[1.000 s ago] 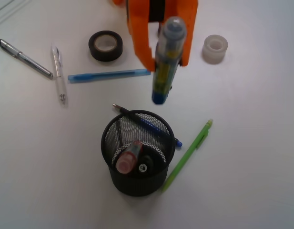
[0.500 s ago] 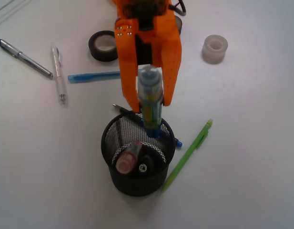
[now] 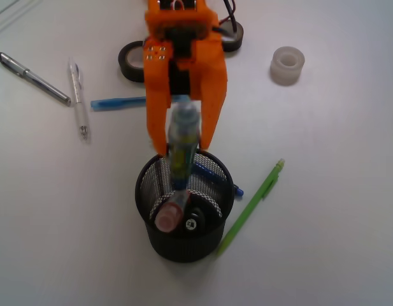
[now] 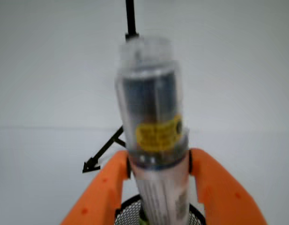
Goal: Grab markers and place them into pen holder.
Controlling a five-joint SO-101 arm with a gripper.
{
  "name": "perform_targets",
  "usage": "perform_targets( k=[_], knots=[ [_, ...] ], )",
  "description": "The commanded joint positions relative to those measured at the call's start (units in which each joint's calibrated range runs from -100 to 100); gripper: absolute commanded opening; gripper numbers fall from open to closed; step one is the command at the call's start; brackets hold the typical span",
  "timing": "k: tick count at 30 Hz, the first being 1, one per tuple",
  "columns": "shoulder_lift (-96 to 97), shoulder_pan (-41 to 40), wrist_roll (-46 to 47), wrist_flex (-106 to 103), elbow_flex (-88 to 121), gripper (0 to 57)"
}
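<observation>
The orange hand point(image 3: 181, 148) is closed on a marker point(image 3: 182, 143), its two fingers pressed against the barrel on either side, as the wrist view shows with the marker point(image 4: 156, 154) filling the middle of the picture. The marker stands nearly upright with its lower end already inside the rim of the pen holder point(image 3: 151, 236); that tip is in plain view in front of the mesh, and it is blue. It is blurred in both views and its label is only a yellow-green smear. In the wrist view just a sliver of the pen holder point(image 4: 128, 213) shows at the bottom edge, cut off by the frame.

Inside the holder lie a red-capped marker point(image 3: 167, 215) and a black-capped marker point(image 3: 193, 222), ends up, and a thin blue pen point(image 3: 212, 175) leans across the far rim. A green mechanical pencil point(image 3: 253, 204) lies on the white tabletop point(image 3: 336, 191) just beside the holder. A blue pen point(image 3: 116, 102) and a black tape roll point(image 3: 129, 60) are partly hidden behind the hand; a second dark roll point(image 3: 234, 38) is mostly covered
</observation>
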Motion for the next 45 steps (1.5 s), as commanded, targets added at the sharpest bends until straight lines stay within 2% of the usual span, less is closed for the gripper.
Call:
perform_targets(
  k=[1,15,19,28,33,39,45],
  knots=[
    [-4.56,-0.06,0.15,-3.9,-0.25,14.9],
    [-6.26,-0.51,0.29,-3.9,-0.88,15.3],
    [-10.59,0.16,4.1,-1.98,-0.25,15.5],
    [-31.76,0.31,5.03,34.5,8.81,15.5],
    [-43.32,3.23,4.93,52.44,15.7,15.5],
    [-54.62,6.44,4.88,62.24,29.01,15.5],
    [-69.5,9.88,4.64,62.59,46.76,15.5]
  ],
)
